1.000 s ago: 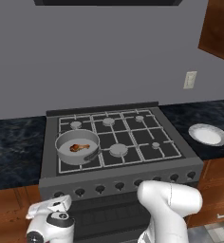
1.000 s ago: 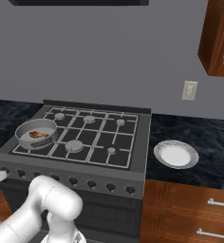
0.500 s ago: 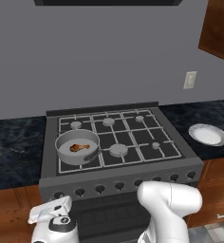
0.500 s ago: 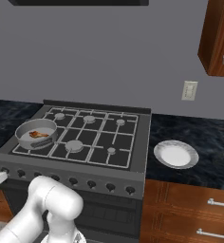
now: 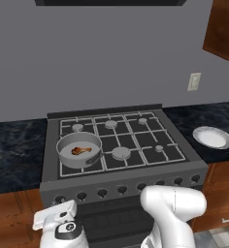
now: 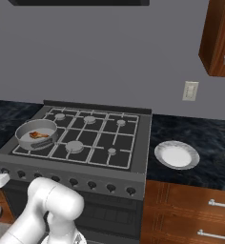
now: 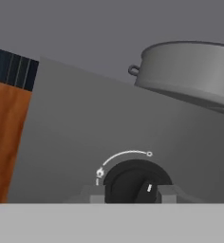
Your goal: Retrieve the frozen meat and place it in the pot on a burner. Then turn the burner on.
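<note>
Black knob [image 7: 135, 184] at the stove's front-left corner is stiff, small: your gripper's [image 5: 58, 224] open jaws straddle it; twist across its rim.

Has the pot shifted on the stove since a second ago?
No. The pot sits on the same front-left burner of the stove as before, with the frozen meat inside.

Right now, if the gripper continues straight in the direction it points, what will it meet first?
Most likely the stove knob straight ahead, below the pot. The gripper looks open right at it, though the exact depth is unclear.
</note>
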You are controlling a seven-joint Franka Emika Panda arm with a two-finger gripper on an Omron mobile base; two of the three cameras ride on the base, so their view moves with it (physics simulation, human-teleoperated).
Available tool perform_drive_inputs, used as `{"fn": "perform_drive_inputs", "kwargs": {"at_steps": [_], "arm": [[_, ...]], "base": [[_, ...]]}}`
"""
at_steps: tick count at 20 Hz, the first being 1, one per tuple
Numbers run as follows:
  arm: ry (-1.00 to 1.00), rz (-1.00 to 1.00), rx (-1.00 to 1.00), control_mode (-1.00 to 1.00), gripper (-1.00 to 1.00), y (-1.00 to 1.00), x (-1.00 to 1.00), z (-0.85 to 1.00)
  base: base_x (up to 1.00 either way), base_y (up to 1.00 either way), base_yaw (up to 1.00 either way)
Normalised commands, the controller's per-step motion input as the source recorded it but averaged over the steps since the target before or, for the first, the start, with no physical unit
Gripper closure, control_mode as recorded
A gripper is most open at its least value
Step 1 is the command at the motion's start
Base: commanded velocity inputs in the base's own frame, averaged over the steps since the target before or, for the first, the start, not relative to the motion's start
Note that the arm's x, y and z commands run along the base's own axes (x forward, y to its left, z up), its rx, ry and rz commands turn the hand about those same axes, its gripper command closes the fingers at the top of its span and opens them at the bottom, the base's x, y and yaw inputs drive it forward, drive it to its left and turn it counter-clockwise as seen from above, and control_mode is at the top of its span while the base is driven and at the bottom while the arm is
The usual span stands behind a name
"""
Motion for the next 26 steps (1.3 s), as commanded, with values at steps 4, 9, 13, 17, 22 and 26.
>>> {"fn": "perform_drive_inputs", "kwargs": {"at_steps": [4,9,13,17,22,26], "arm": [[0.00,0.00,0.00,-1.00,1.00,0.00,0.00,0.04],[0.00,0.00,0.00,-1.00,1.00,0.00,0.00,0.03],[0.00,0.00,0.00,-1.00,1.00,-0.03,0.00,0.07],[0.03,0.00,-0.03,-1.00,1.00,0.00,0.00,0.12],[0.10,0.00,-0.19,-1.00,1.00,0.08,0.01,0.06],[0.11,0.00,-0.29,-1.00,1.00,0.21,0.03,0.00]], "base": [[0.00,0.00,0.00],[0.00,0.00,0.00],[0.00,0.00,0.00],[0.00,0.00,0.00],[0.00,0.00,0.00],[0.00,0.00,0.00]]}}
